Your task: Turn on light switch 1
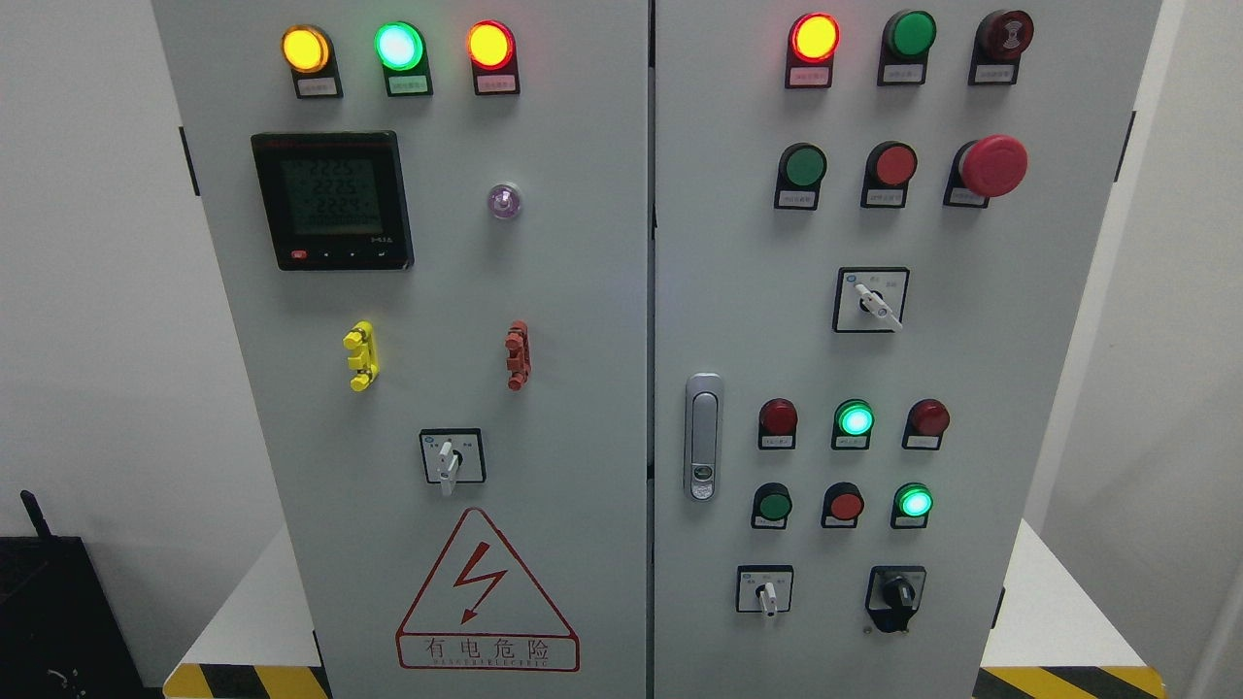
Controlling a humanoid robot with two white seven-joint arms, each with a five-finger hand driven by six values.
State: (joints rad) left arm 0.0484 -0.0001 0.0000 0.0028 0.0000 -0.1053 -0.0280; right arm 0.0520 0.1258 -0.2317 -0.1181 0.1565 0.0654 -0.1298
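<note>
Neither of my hands is in view, so I cannot tell my fingers' state or which arm is nearer the control cabinet (544,291) switches facing me.

- Grey two-door electrical cabinet (583,291), filling the view.
- Left door: lit yellow lamp (305,49), green lamp (399,46), orange-red lamp (490,45); digital meter (332,200); selector switch (452,456); red warning triangle (486,592).
- Right door: lit red lamp (814,37); red mushroom button (992,165); door handle (703,437); three more selector switches.
</note>
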